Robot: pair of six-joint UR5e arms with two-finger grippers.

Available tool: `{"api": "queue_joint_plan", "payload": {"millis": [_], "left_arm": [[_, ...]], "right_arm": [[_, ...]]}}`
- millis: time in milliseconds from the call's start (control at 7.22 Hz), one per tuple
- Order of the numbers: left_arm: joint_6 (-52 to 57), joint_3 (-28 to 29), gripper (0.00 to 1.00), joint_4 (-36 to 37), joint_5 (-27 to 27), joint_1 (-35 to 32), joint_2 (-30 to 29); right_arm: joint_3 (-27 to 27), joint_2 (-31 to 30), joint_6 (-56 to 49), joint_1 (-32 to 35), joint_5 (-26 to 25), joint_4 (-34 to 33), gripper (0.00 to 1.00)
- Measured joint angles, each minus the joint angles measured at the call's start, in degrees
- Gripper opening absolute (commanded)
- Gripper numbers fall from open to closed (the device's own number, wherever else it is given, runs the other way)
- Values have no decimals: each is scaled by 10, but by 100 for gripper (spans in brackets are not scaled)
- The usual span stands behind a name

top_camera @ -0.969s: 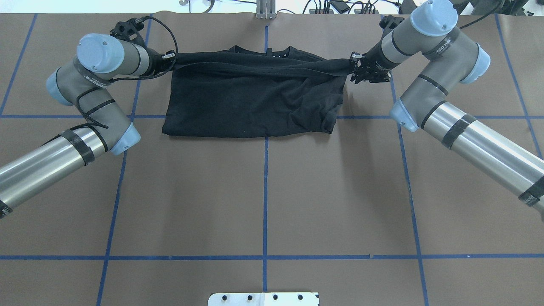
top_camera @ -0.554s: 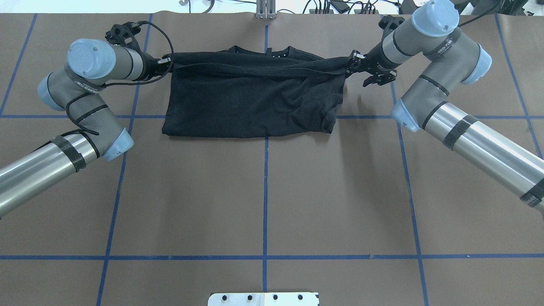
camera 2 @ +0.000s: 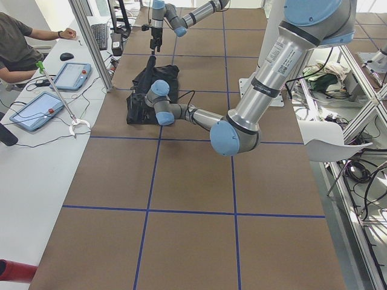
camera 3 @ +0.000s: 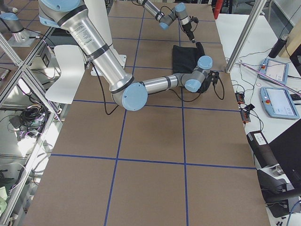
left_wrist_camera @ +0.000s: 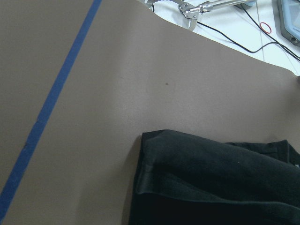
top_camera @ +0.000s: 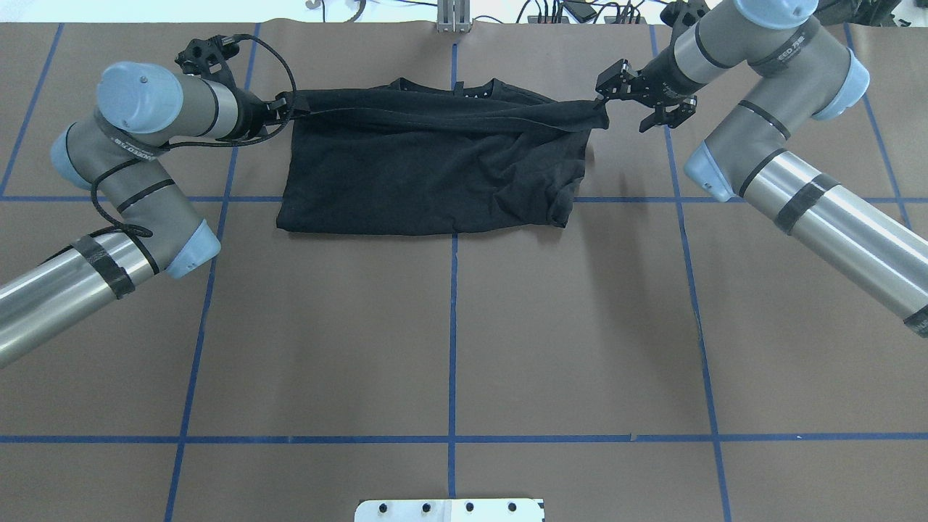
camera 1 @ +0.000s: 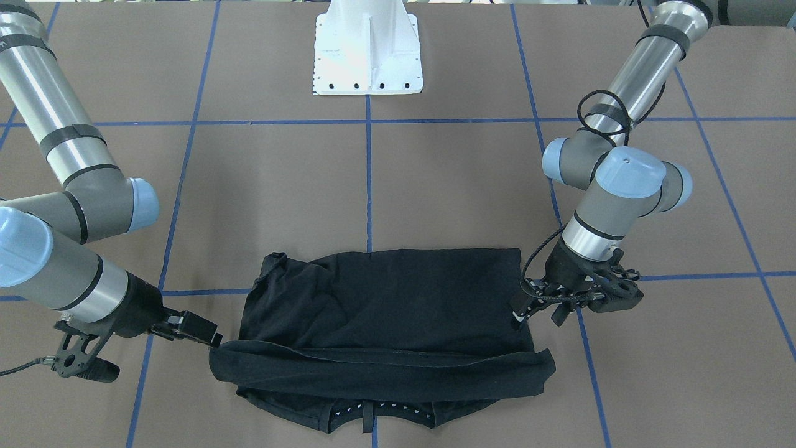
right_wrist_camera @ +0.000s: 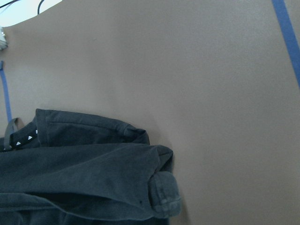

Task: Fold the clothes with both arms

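Since the earlier overhead picture the right arm [top_camera: 761, 43] has drawn up and back, and the right gripper [top_camera: 627, 101] has let the cloth go. From the front, the black T-shirt [camera 1: 385, 298] lies by the table's [camera 1: 435, 186] far edge from the robot, with a folded band just short of its collar. The left gripper [camera 1: 536, 314] hangs by the band's end, jaws apart. Overhead, the right gripper's jaws look spread, one tip beside the cloth. The side views show a desk [camera 2: 36, 169], tablets [camera 2: 72, 75] and a seated person [camera 2: 18, 42]. Both wrist views show the cloth lying on the table, with nothing gripping it.
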Motion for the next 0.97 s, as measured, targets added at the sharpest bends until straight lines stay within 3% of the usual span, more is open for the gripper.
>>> {"api": "queue_joint_plan", "payload": {"millis": [415, 831, 969], "left_arm": [[0, -79, 100, 52, -21, -4, 18], [-1, -122, 100, 80, -22, -5, 34], [-1, -128, 100, 81, -22, -5, 35]], "right_arm": [[82, -45, 32, -20, 29, -3, 99], [102, -56, 77, -76, -1, -16, 99], [103, -52, 79, -88, -9, -35, 93]]}}
